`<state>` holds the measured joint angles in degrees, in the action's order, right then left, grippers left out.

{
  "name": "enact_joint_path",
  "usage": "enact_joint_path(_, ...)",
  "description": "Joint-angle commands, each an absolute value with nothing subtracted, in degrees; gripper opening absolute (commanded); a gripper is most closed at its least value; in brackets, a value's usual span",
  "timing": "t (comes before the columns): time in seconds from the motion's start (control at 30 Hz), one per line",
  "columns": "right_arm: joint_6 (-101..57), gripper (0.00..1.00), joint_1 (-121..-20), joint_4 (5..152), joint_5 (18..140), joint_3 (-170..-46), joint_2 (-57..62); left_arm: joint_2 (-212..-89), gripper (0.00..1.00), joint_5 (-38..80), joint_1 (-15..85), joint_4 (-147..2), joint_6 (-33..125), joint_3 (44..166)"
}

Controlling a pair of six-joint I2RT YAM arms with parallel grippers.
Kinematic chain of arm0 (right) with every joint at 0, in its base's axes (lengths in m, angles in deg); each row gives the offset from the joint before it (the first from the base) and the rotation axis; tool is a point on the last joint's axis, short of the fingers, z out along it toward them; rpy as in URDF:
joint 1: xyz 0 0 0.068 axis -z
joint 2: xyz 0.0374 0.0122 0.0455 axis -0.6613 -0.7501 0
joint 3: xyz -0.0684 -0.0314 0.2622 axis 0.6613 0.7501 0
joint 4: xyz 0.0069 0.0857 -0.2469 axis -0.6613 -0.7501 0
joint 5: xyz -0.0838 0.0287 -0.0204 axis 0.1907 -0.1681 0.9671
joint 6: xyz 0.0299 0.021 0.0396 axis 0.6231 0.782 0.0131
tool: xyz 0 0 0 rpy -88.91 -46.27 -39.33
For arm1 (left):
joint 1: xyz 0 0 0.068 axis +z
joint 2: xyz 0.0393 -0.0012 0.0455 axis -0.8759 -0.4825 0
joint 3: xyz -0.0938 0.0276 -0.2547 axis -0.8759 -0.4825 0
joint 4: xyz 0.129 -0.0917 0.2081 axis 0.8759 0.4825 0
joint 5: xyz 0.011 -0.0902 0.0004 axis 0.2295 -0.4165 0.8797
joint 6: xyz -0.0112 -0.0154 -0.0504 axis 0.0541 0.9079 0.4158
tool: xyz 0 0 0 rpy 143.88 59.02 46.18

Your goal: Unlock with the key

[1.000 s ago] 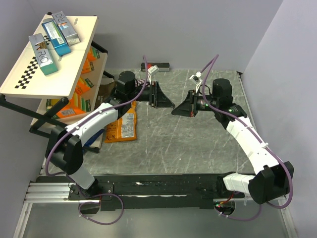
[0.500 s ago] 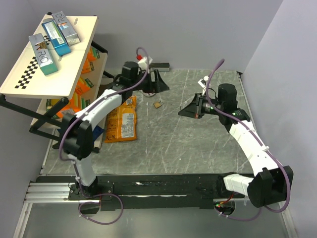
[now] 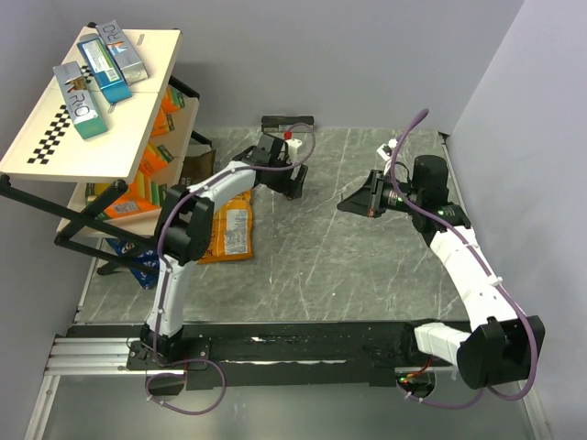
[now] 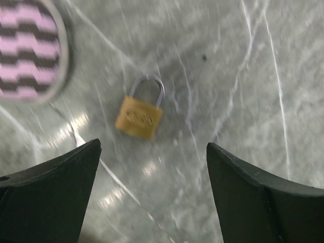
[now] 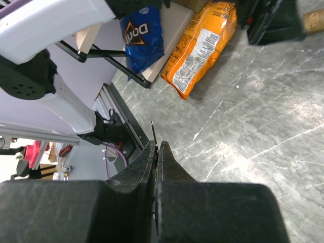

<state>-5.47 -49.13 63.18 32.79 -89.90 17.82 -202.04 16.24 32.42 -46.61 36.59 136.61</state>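
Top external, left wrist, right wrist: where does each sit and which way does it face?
Top external: above and behind the bases, looking down on the table; left arm and right arm show.
Left wrist: over the table, facing down at a brass padlock; open left gripper shows.
Right wrist: raised, facing the shelf rack; right gripper shut, apparently on the key.
Shared: orange snack bag, top external and right wrist.

Brass padlock point(image 4: 139, 117), chip bag point(image 3: 225, 234) on table point(image 3: 348, 266)

— Where's the key point(image 5: 153, 134)?
— Pinched in the right gripper point(image 5: 157, 151), its fingers pressed together on it. Only a thin dark sliver pokes out past the tips.
— Its head?
— Hidden. From above it's too small to see.
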Motion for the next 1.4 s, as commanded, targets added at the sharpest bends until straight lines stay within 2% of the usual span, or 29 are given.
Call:
enact_joint_path(0.0, -4.8, 0.0, -48.6, 62.5, 32.3, -92.3, 17.2, -206.3, 0.89, 17.2, 31.9, -46.5, 30.1, 143.2)
enact_joint_path(0.37, -3.1, 0.0, -48.5, 62.9, 32.2, -95.7, 13.1, -213.2, 0.84, 17.4, 31.8, -46.2, 28.4, 148.9)
enact_joint_path(0.53, -3.1, 0.0, -48.6, 63.0, 31.9, -96.0, 12.2, -214.0, 0.73, 20.4, 31.6, -46.7, 28.4, 148.9)
enact_joint_path(0.77, -1.3, 0.0, -48.4, 65.9, 31.4, -94.2, 12.4, -208.4, 0.72, 24.9, 29.5, -49.5, 26.1, 138.3)
enact_joint_path(0.87, -0.9, 0.0, -48.5, 67.0, 31.1, -93.4, 12.5, -208.2, 0.68, 26.4, 28.5, -49.3, 25.2, 136.6)
enact_joint_path(0.97, -0.9, 0.0, -48.5, 67.2, 31.0, -93.1, 12.4, -208.6, 0.61, 27.6, 27.9, -49.6, 25.8, 136.6)
enact_joint_path(1.07, -1.3, 0.0, -48.4, 66.9, 31.1, -92.8, 12.8, -209.4, 0.48, 28.9, 27.8, -49.0, 27.1, 137.9)
enact_joint_path(1.1, -1.9, 0.0, -48.5, 66.3, 31.8, -93.0, 12.9, -209.6, 0.39, 28.9, 27.7, -48.8, 27.7, 138.2)
enact_joint_path(1.17, -4.7, 0.0, -48.7, 62.9, 33.4, -93.3, 12.9, -209.7, 0.26, 31.1, 27.7, -47.8, 31.4, 139.7)
enact_joint_path(1.2, -5.8, 0.0, -48.9, 61.7, 35.1, -93.6, 12.9, -209.7, 0.12, 31.2, 27.7, -47.1, 33.3, 140.5)
enact_joint_path(1.23, -8.3, 0.0, -49.5, 60.6, 35.9, -93.8, 12.7, -209.6, 0.05, 31.3, 27.8, -45.0, 36.5, 141.5)
enact_joint_path(1.27, -9.8, 0.0, -50.0, 57.7, 37.0, -94.1, 12.6, -209.3, 0.01, 30.8, 28.0, -44.0, 41.6, 143.4)
enact_joint_path(1.37, -13.5, 0.0, -52.8, 54.8, 41.7, -94.5, 10.0, -207.2, 0.01, 27.2, 28.2, -41.6, 51.9, 144.5)
